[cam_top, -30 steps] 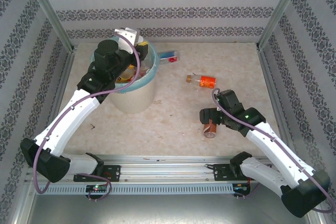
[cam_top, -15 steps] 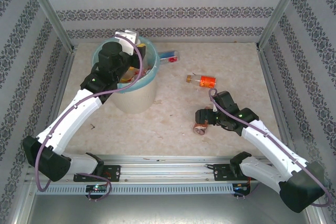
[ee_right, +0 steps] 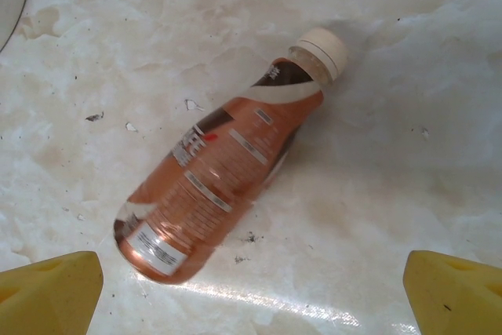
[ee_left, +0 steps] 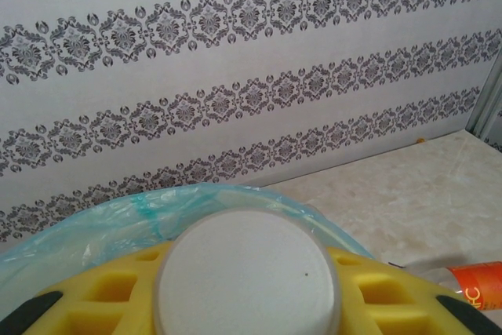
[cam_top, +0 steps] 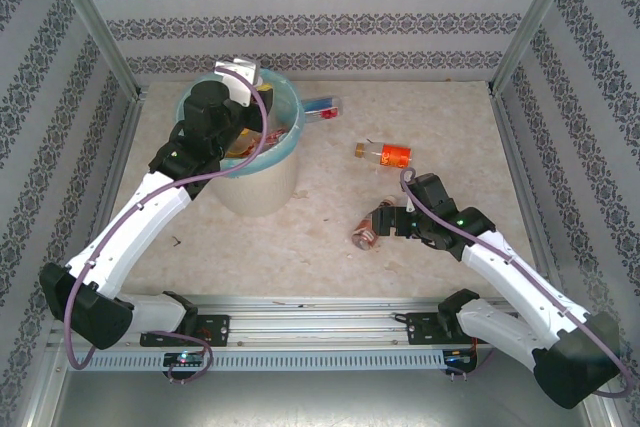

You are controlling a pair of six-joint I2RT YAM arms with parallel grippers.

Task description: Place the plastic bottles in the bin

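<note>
The right gripper (ee_right: 252, 288) hovered over the table (ee_right: 408, 60) with its yellow fingers (ee_right: 51, 284) spread wide. A brown-labelled bottle (ee_right: 216, 182) (white cap pointing away from the wrist) lay on its side just ahead of the gap between them, touching neither. From overhead it lay near the table's middle, well apart from the bin (cam_top: 262, 187). The left gripper (cam_top: 240, 77) hung over the bin's turquoise-lined rim. A white round thing (ee_left: 247, 272) sat between its fingers, but I could not tell whether they pinched it. An orange-labelled bottle (cam_top: 392, 155) lay farther back, and a blue-and-red bottle (cam_top: 322, 107) lay just to the right of the bin.
</note>
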